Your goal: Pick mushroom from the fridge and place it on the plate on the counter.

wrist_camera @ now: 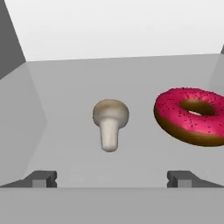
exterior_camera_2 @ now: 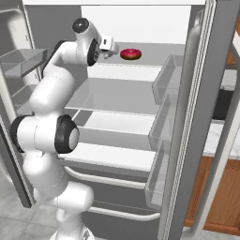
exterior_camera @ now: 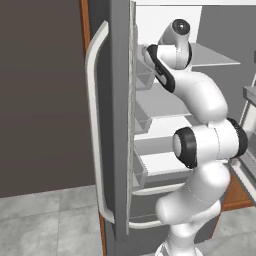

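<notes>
Fridge [exterior_camera: 116,125]: tall and dark grey, door swung open, with a long pale curved handle [exterior_camera: 94,125] seen edge-on in the left base view; the right base view looks straight into the white interior and its shelves.
Arm: the white Franka arm [exterior_camera_2: 47,136] reaches up into the upper part of the fridge, wrist at the level of the top shelf [exterior_camera_2: 140,58].
Gripper [wrist_camera: 112,178]: in the hand view the two dark fingertips [wrist_camera: 41,178] stand wide apart with nothing between them; in the right base view only the white hand body shows, just left of the donut, and the finger spacing cannot be read there.
Mushroom [wrist_camera: 110,122]: beige-tan, lying on its side on the grey shelf floor, cap away from the camera and pale stem pointing toward the gripper; it sits ahead of the fingertips, roughly centred between them, not touching either. In the right base view the hand covers that spot.
Donut [wrist_camera: 191,114]: pink-red glaze with sprinkles, beside the mushroom on the same shelf, apart from it; also visible in the right base view [exterior_camera_2: 131,54].
Door bins [exterior_camera_2: 164,122]: clear bins stacked on the inner door, plain in the right base view, seen only edgewise in the left base view.
Counter [exterior_camera_2: 214,136]: a strip of white marble top over brown cabinets shows past the door edge in the right base view.
</notes>
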You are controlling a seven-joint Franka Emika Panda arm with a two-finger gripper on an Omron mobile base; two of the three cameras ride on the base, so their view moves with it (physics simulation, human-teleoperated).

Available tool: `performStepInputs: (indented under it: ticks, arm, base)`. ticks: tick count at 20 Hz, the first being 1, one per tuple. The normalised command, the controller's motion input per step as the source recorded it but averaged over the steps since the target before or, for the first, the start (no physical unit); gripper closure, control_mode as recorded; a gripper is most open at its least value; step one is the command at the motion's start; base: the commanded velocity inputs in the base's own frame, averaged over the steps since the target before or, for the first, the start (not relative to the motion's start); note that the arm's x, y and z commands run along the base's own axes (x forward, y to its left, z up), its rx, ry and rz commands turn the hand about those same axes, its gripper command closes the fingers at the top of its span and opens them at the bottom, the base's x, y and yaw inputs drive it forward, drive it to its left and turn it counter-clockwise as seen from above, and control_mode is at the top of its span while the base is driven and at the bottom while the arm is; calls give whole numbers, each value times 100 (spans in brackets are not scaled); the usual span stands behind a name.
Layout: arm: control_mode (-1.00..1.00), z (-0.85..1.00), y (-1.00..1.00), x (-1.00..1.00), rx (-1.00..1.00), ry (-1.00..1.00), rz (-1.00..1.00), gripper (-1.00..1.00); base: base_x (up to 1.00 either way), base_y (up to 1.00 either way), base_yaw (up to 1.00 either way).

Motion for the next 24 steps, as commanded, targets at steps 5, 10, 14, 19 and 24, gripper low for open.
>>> performStepInputs:
  ticks: [5, 10, 14, 19, 24]
  arm:
    - [-100, -9, 0, 45, 0, 2, 0, -100]
    - [-100, -18, 0, 40, 0, 2, 0, -100]
    - [-100, -16, 0, 26, 0, 3, 0, -100]
    - [-100, -19, 0, 16, 0, 6, 0, -100]
    - [-100, -8, 0, 3, 0, 1, 0, -100]
  base:
    - [0, 0, 0]
    - [0, 0, 0]
    - [0, 0, 0]
    - [0, 0, 0]
    - [0, 0, 0]
